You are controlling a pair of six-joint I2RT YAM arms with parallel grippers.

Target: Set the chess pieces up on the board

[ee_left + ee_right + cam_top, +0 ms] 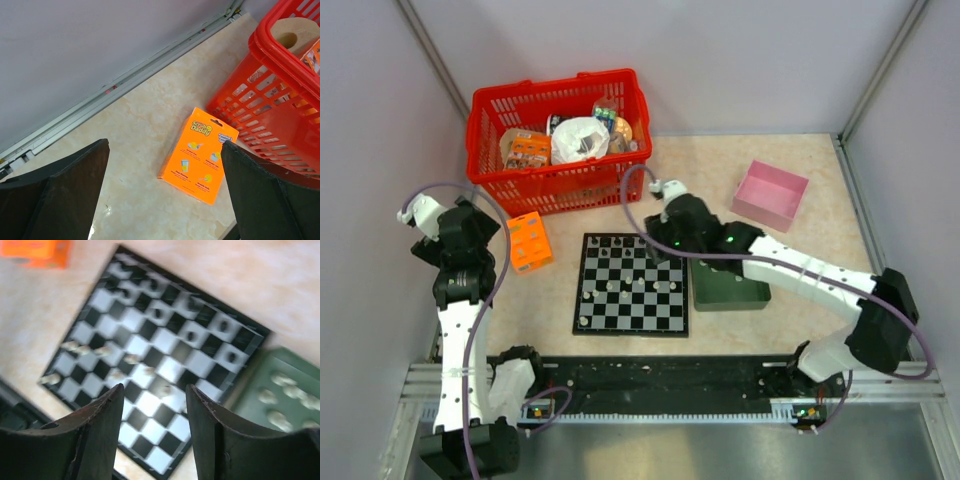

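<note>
Right gripper (154,390) above board (631,331) at its 1 o'clock corner, jaws partly apart, gripping nothing. Presumably staged beside green tray (730,291) at board's 3 o'clock for next pick. Pale chess pieces (131,359) mid-board, unsorted. Left gripper (165,144) wide apart, empty, parked 9 o'clock, out of the way.

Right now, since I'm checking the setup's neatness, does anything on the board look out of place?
Yes: pale pieces stand scattered over the middle of the board, not lined along an edge row.
</note>
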